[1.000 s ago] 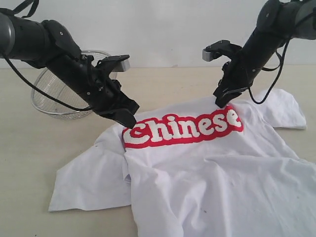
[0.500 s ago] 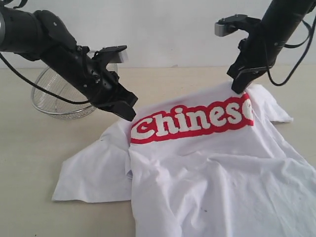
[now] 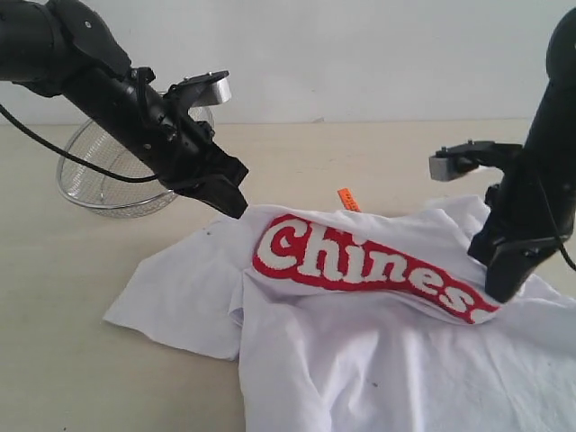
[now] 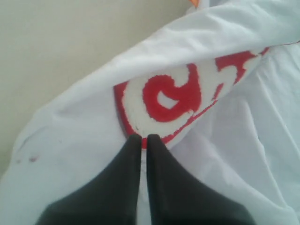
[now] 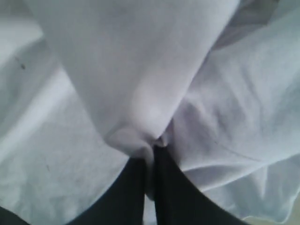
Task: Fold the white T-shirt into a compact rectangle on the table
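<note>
Jaws narrow, both pinching cloth: left gripper point(image 3: 229, 205) and right gripper point(image 3: 501, 290) hold shirt point(image 3: 378, 360) edge. Risk: thin pinch slips, fold lands skewed on table point(image 3: 54, 360).

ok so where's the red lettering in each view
Exterior: the lettering runs across the raised fold of the shirt, mid-picture.
Left wrist: the lettering sits just past the left gripper, which pinches the cloth at its edge.
Right wrist: not in it; only white cloth shows.
Shared landmark: the orange tag, behind the lettering in the exterior view, at the frame's edge in the left wrist view.
</note>
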`<move>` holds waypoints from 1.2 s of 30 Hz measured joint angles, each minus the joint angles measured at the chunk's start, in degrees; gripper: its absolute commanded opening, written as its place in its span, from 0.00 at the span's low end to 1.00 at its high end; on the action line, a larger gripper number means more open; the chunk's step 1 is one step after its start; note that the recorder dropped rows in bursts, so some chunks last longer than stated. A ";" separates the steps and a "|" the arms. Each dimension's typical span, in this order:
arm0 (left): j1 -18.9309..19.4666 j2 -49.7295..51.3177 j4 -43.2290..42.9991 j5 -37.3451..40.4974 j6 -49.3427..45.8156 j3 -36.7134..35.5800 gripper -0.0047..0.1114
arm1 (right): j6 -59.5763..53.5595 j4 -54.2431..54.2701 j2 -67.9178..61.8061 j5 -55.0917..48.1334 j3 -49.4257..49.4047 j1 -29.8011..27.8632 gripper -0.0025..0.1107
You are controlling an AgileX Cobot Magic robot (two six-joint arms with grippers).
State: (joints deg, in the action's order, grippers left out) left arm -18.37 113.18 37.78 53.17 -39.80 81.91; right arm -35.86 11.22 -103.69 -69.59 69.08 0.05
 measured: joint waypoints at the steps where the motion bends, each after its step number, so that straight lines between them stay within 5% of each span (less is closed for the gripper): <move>1: 0.00 0.00 0.00 0.15 0.11 0.00 0.08 | 0.39 0.00 0.39 0.00 -1.64 0.00 0.03; 5: 0.00 0.00 0.00 0.98 0.11 0.00 0.08 | 1.57 0.00 0.55 0.11 -7.10 0.00 0.16; 11: 0.00 0.00 0.00 1.72 0.11 0.00 0.08 | 3.34 -0.13 0.55 -0.04 -10.41 0.00 0.67; 17: 0.00 0.00 4.50 1.83 -2.65 0.39 0.08 | 5.40 -1.23 0.55 -0.04 -10.70 0.00 0.52; 23: -0.87 0.64 18.63 -2.06 -9.56 4.27 0.08 | 5.50 -1.09 0.55 -0.04 -10.68 0.00 0.52; 31: -4.37 12.03 11.94 -3.56 -9.60 10.06 0.08 | 5.97 -0.19 0.55 -0.04 -10.68 0.00 0.52; 36: -4.71 12.20 5.52 7.56 -5.34 10.48 0.08 | 6.40 -0.10 0.55 -0.04 -10.68 0.00 0.52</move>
State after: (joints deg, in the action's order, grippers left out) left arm -23.08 125.39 43.30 60.73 -45.14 92.38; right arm -29.47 11.12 -103.15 -69.63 58.39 0.05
